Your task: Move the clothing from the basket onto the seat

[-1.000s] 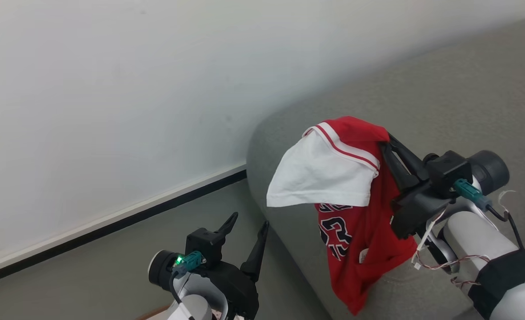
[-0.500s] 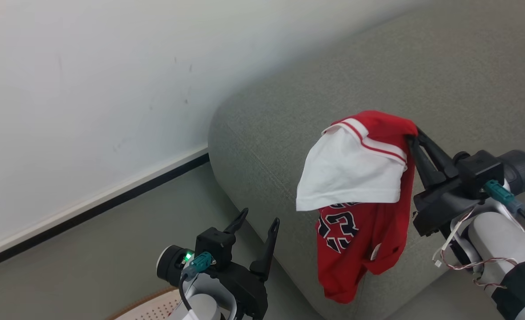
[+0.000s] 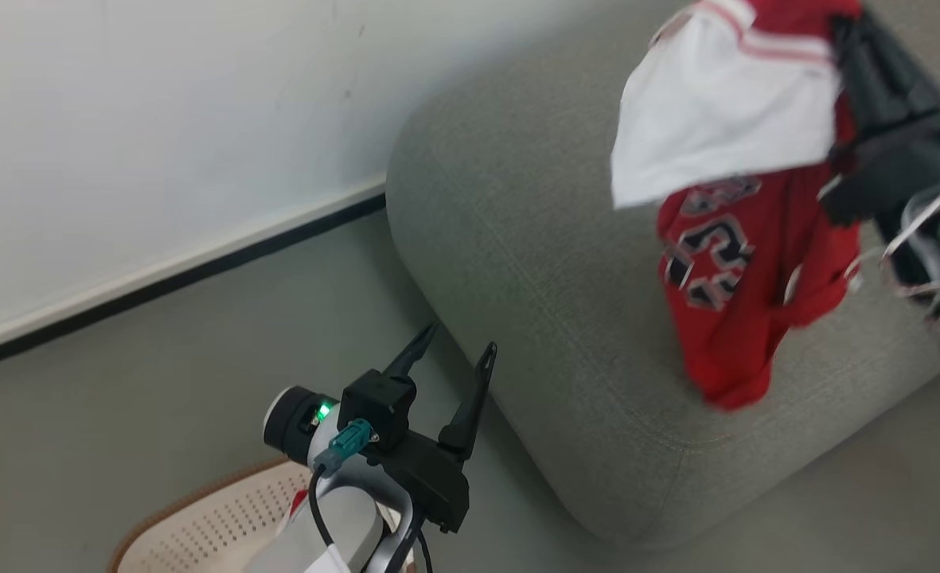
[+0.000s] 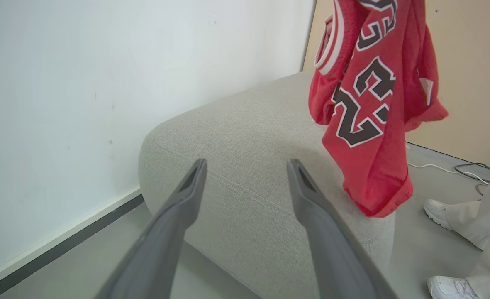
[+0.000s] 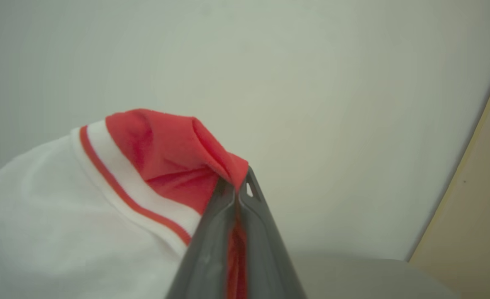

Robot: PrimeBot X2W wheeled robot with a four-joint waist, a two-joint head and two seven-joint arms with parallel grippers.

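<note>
The clothing [image 3: 744,270], a red jersey with dark numbers and a white panel, hangs from my right gripper [image 3: 842,24] at the top right, above the grey seat [image 3: 533,239]. In the right wrist view that gripper [image 5: 240,185] is shut on a fold of the red cloth [image 5: 157,153]. My left gripper [image 3: 462,338] stands open and empty beside the seat's near corner. Its wrist view shows the gripper [image 4: 247,162] pointing at the seat [image 4: 245,137], with the jersey [image 4: 369,108] dangling to the right. The basket [image 3: 199,529] lies at the bottom left, under my left forearm.
A white wall with a dark baseboard [image 3: 159,278] runs behind the seat. A person's white shoes [image 4: 437,209] and a cable [image 4: 456,169] are on the floor past the seat, before a beige panel [image 4: 469,62].
The head camera has swung down and the basket shows more. The jersey in my right gripper now hangs further in from the seat's corner. My left gripper stays open.
</note>
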